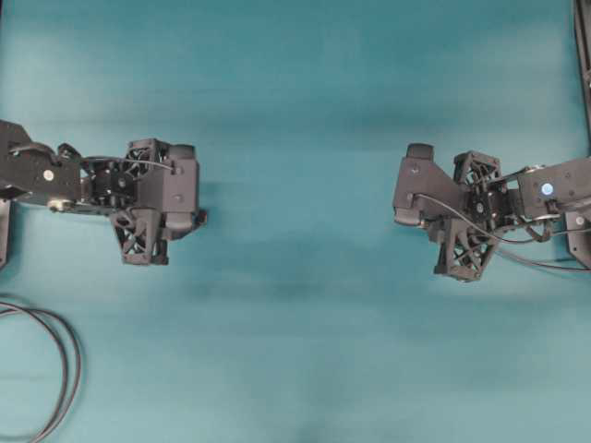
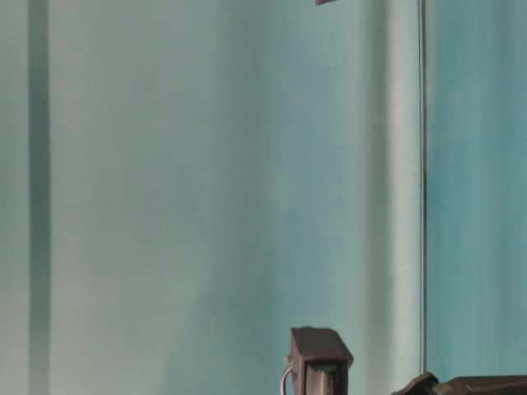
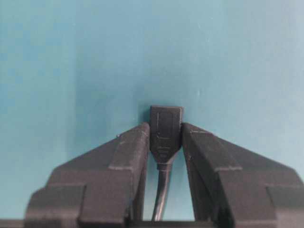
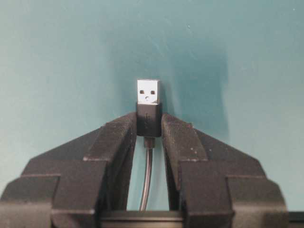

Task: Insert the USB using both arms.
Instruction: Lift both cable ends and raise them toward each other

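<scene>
In the right wrist view the USB [image 4: 148, 91] shows a silvery metal tip above a black body. It is pinched between the fingers of my right gripper [image 4: 149, 121], and its thin cable [image 4: 148, 175] runs back between them. My left gripper [image 3: 166, 130] is shut on the cable's black socket end [image 3: 166, 122], which sticks out past the fingertips. Overhead, the left gripper [image 1: 175, 198] and right gripper [image 1: 416, 189] face each other across a wide gap above the teal table. Both plug and socket are hidden under the wrists there.
A looped grey cable [image 1: 63, 369] lies at the table's lower left corner. Teal surface [image 1: 295, 305] stretches between the two arms. The table-level view catches dark arm parts [image 2: 319, 362] along its bottom edge.
</scene>
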Controlling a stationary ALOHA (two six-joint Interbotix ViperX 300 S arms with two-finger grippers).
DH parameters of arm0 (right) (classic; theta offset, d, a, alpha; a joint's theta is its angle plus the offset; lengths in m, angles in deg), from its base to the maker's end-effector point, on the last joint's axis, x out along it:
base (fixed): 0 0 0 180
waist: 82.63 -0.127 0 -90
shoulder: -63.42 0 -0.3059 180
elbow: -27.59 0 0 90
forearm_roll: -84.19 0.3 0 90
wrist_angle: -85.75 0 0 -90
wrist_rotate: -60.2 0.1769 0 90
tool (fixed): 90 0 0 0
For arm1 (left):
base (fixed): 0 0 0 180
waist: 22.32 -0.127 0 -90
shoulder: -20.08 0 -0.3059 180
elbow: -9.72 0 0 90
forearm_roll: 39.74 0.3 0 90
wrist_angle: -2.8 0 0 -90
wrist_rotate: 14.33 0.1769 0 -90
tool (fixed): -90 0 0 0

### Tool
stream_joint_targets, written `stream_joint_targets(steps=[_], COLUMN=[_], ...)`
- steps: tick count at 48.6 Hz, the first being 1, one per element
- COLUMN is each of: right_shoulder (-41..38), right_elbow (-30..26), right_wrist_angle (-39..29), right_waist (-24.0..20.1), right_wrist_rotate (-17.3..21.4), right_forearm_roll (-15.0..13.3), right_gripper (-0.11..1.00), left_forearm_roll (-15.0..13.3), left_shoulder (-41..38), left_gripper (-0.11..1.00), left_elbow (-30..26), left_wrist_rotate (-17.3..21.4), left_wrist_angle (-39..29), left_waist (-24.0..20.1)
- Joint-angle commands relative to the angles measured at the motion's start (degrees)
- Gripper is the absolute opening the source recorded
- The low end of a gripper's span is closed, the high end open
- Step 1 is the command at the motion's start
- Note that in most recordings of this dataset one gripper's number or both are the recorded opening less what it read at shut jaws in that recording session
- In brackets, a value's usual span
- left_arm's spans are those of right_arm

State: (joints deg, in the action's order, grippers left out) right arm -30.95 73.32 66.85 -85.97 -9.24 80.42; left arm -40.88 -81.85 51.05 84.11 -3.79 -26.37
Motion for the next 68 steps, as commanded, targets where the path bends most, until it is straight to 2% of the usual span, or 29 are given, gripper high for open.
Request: stream_joint_targets(steps=[1,11,18,24,35,46,51,57,67,68], right_shoulder=[0.62,4.13,7.65,11.07,14.06,14.06,14.06,14.06,14.5,14.59], right_elbow=[-1.23,-1.32,-1.58,-2.55,-5.19,-7.12,-8.17,-9.05,-9.93,-9.93], right_wrist_angle=[0.26,-2.99,-6.5,-10.11,-16.7,-17.84,-18.46,-19.95,-20.39,-20.3], right_waist=[-1.67,-1.67,-1.67,-1.67,-1.67,-1.67,-1.67,-1.67,-1.67,-1.67], right_wrist_rotate=[0.0,-0.18,0.0,0.09,0.09,0.44,0.53,0.62,0.7,0.7], right_forearm_roll=[-0.09,0.0,-1.76,-4.92,-10.72,-16.96,-20.04,-23.99,-26.98,-27.16], right_gripper=[0.2,0.2,0.2,0.2,0.2,0.2,0.2,0.2,0.2,0.2], left_forearm_roll=[0.09,-0.26,-3.34,-7.47,-15.82,-20.74,-26.19,-33.75,-51.94,-54.58], left_shoulder=[1.14,3.78,6.94,9.58,12.3,13.45,13.45,13.54,13.45,13.45], left_gripper=[0.16,0.16,0.16,0.16,0.16,0.16,0.16,0.16,0.16,0.16], left_elbow=[-1.41,-3.34,-4.04,-4.83,-7.03,-10.28,-11.43,-11.51,-10.55,-10.28], left_wrist_rotate=[-0.53,-0.79,-1.32,-3.08,-2.99,1.67,5.45,12.3,26.37,28.39], left_wrist_angle=[-2.64,-6.5,-7.29,-11.07,-21.71,-27.6,-31.11,-34.1,-37.35,-37.88], left_waist=[-0.18,-0.18,-0.44,-0.88,-3.43,-6.42,-9.23,-12.66,-18.54,-19.25])
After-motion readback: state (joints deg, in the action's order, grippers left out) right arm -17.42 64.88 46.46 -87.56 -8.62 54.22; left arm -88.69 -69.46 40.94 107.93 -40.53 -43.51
